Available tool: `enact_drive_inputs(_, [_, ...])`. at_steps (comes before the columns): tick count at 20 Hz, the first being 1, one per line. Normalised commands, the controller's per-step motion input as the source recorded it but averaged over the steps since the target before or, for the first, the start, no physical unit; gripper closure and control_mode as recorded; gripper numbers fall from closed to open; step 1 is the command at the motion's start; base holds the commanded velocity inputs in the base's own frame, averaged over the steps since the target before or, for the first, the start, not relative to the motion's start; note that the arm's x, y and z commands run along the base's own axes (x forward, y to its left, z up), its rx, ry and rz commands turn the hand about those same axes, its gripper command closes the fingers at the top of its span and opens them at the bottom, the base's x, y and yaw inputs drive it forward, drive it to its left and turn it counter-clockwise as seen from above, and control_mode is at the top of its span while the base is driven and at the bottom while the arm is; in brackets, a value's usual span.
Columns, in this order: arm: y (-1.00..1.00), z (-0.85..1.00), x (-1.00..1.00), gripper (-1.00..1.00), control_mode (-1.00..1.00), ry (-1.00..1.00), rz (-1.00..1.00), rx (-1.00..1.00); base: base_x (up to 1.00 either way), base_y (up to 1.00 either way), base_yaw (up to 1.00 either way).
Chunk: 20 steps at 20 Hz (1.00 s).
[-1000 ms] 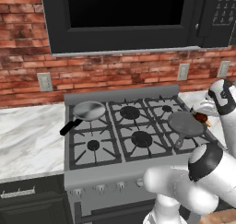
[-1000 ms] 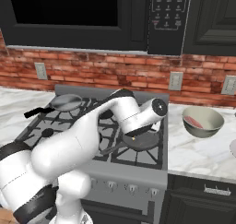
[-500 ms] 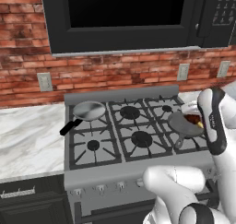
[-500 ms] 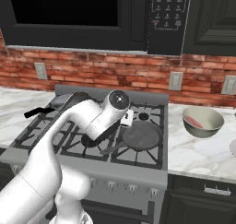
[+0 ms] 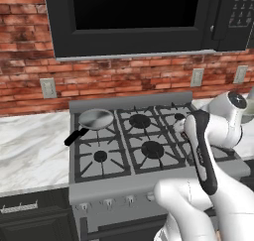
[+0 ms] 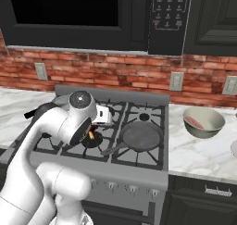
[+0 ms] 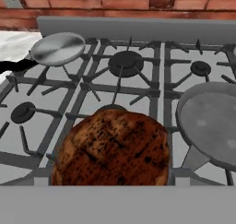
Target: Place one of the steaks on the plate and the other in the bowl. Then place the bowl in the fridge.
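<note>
Showing the white arm's end effector (image 6: 96, 127) poised low over the grey gas stove (image 5: 124, 181), above a front burner. Gripping, with jaws set wide, a flat brown seared steak with dark char lines (image 7: 113, 149); finger tips visible on either side of the meat in the hand view. Holding that steak clear of the black grate, just beside the large round grey frying pan (image 6: 141, 136) on the front right burner, not touching it. Resting on the rear left burner, well apart: a smaller round grey frying pan with a black handle (image 5: 95, 119). Standing on the white marbled countertop (image 6: 199, 157) to the right of the stove: a deep round cream-beige bowl (image 6: 209, 128), upright. Lying inside that bowl: a pinkish-red raw steak (image 6: 196, 123).
</note>
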Motion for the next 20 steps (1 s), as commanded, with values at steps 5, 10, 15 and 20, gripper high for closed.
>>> enact_drive_inputs(5, [0.06, 0.0, 0.0, 1.0, -1.0, 0.0, 0.23, -0.08, 0.0, 0.0, 0.0])
enact_drive_inputs(10, [0.04, 0.0, 0.0, 1.0, -1.0, 0.0, 0.34, -0.08, 0.0, 0.0, 0.0])
enact_drive_inputs(15, [0.25, 0.0, 0.0, 1.0, -1.0, 0.0, 0.33, -0.15, 0.0, 0.0, 0.0])
enact_drive_inputs(20, [0.11, 0.0, 0.0, 1.0, -1.0, 0.0, 0.26, -0.08, 0.0, 0.0, 0.0])
